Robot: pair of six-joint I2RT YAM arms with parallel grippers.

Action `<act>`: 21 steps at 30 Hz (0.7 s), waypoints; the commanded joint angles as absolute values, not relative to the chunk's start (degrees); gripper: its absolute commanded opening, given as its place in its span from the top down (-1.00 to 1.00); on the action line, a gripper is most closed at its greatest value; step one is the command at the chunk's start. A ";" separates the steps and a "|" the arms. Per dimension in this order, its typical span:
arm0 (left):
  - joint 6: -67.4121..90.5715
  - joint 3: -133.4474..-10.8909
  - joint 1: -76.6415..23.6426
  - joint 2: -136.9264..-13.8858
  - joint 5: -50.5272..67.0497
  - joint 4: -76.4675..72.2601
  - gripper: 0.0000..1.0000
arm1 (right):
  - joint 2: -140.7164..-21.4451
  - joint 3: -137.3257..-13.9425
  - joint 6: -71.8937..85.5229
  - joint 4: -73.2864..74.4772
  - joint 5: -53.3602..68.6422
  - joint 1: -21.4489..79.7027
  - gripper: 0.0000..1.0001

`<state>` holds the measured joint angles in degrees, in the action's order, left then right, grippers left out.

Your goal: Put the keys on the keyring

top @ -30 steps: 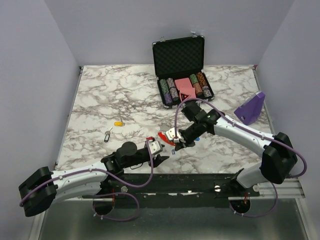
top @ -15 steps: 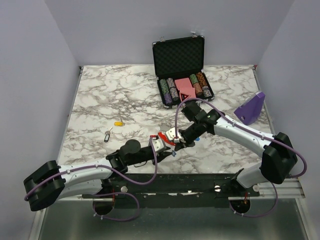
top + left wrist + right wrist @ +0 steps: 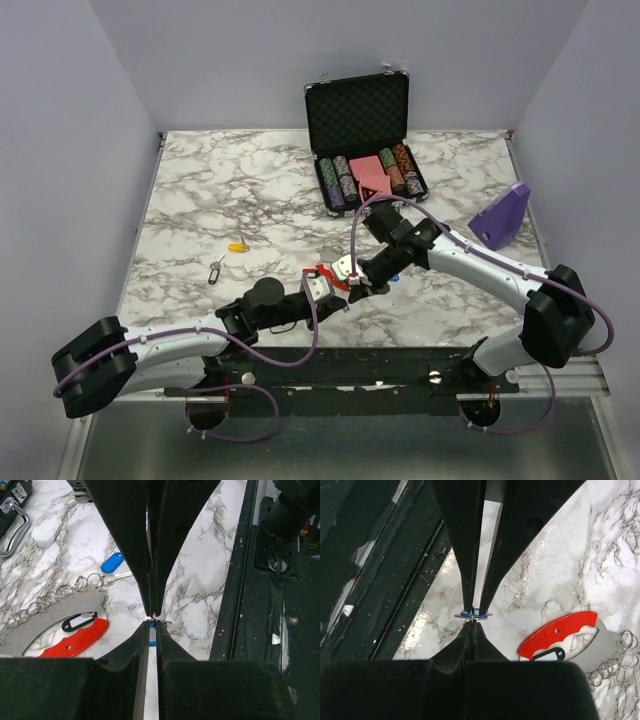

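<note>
My right gripper (image 3: 473, 624) is shut on a small key (image 3: 473, 614) with a blue tag, held well above the marble. My left gripper (image 3: 153, 620) meets it tip to tip, its jaws narrowed to a thin slit with the blue tag (image 3: 152, 632) showing through. Whether they pinch the key is unclear. From above, the left gripper (image 3: 329, 288) and right gripper (image 3: 348, 283) touch beside the red and silver keyring (image 3: 325, 272), which lies flat (image 3: 75, 640) (image 3: 560, 630). Another blue-tagged key (image 3: 112, 562) lies on a ring chain (image 3: 45, 602).
A yellow-tagged key (image 3: 237, 246) and another key (image 3: 215, 270) lie on the left of the table. An open black case of poker chips (image 3: 360, 150) stands at the back and a purple object (image 3: 500, 218) at the right. The black front rail (image 3: 240, 580) runs close by.
My left arm has reached right and forward up to the right gripper, and its jaws have narrowed from wide open to a slit. The right arm and the keyring have stayed put.
</note>
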<state>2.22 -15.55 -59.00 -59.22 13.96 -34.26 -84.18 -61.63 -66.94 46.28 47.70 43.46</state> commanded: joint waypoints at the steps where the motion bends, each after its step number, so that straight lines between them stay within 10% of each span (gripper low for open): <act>1: 2.64 -17.23 -59.33 -59.68 16.26 -35.51 0.75 | -83.50 -62.31 -67.06 47.02 49.75 43.86 0.99; 9: 3.42 -16.71 -59.33 -58.98 15.21 -35.94 1.00 | -83.76 -62.93 -65.31 46.76 50.97 43.77 0.97; 21: 6.59 -2.11 -59.24 -46.50 12.30 -54.48 1.00 | -83.50 -65.13 -57.66 45.44 61.77 40.43 0.33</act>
<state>5.37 -4.84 -59.00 -48.58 12.01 -46.19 -84.20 -63.59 -59.94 45.95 54.11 41.67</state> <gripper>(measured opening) 0.007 0.328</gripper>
